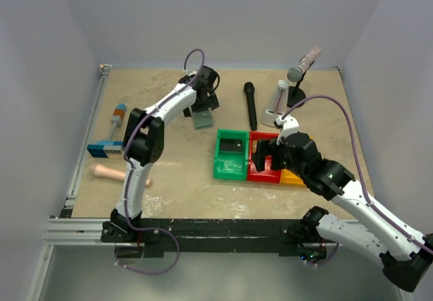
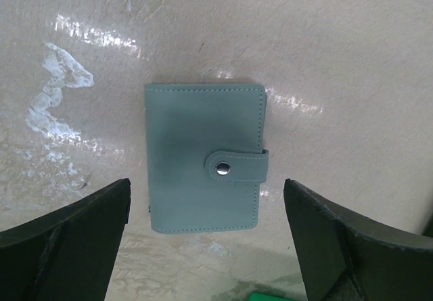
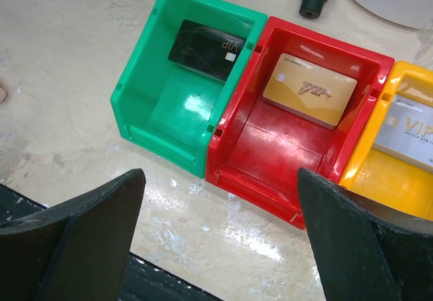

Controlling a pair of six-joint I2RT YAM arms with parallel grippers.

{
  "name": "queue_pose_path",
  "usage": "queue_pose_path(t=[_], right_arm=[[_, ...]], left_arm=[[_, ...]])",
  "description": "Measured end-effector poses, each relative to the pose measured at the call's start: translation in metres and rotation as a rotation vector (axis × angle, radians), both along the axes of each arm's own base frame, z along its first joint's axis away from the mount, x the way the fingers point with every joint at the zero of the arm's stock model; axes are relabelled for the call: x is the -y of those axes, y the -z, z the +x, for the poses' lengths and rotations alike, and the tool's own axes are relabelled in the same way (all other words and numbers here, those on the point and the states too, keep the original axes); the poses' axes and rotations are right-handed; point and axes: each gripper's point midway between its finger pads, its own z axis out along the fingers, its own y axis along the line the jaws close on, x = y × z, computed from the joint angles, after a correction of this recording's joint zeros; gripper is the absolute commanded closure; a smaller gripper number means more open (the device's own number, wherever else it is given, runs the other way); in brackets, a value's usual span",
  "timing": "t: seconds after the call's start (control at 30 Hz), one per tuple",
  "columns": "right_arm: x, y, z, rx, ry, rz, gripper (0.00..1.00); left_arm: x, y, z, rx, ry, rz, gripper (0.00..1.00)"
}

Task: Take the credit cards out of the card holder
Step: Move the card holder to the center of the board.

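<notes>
The grey-blue card holder (image 2: 203, 159) lies flat on the table, folded, with its tab snapped over the front; it also shows at the back left (image 1: 201, 119). My left gripper (image 2: 206, 196) hangs open just above it, fingers either side, touching nothing. The credit cards lie in the bins: a dark card (image 3: 206, 49) in the green bin (image 3: 135, 98), a tan-orange card (image 3: 310, 89) in the red bin (image 3: 270, 199), a pale greyish card (image 3: 409, 132) in the yellow bin (image 3: 379, 179). My right gripper (image 3: 220, 179) is open over the table at the bins' near side.
A black microphone (image 1: 250, 105) lies behind the bins, and a grey one on a stand (image 1: 298, 71) is at the back right. At the left sit a blue-and-orange block tool (image 1: 108, 145), an orange-and-blue handled tool (image 1: 119, 115) and a pale pink handle (image 1: 118, 174).
</notes>
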Motion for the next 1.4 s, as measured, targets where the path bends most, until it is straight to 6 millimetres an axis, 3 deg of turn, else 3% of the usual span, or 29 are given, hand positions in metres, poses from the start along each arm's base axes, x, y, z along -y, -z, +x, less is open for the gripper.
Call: queue_pose_path(t=[0.27, 0.43, 0.9, 1.23, 1.4], right_arm=[[0.0, 0.0, 0.0, -0.001, 0.0, 0.0, 0.01], [0.0, 0.0, 0.0, -0.001, 0.0, 0.0, 0.01], [0.0, 0.0, 0.0, -0.001, 0.001, 0.001, 0.01], [-0.001, 0.0, 0.0, -0.003, 0.005, 0.008, 0.01], [-0.001, 0.005, -0.001, -0.014, 0.003, 0.009, 0.01]], left_arm=[[-0.003, 0.037, -0.008, -0.091, -0.013, 0.037, 0.0], [-0.004, 0.035, -0.007, -0.087, 0.001, 0.047, 0.0], [-0.011, 0.039, -0.014, -0.081, 0.06, 0.075, 0.35], [-0.04, 0.04, -0.073, -0.138, 0.092, 0.092, 0.4], [-0.06, 0.039, -0.121, -0.172, 0.109, 0.108, 0.41]])
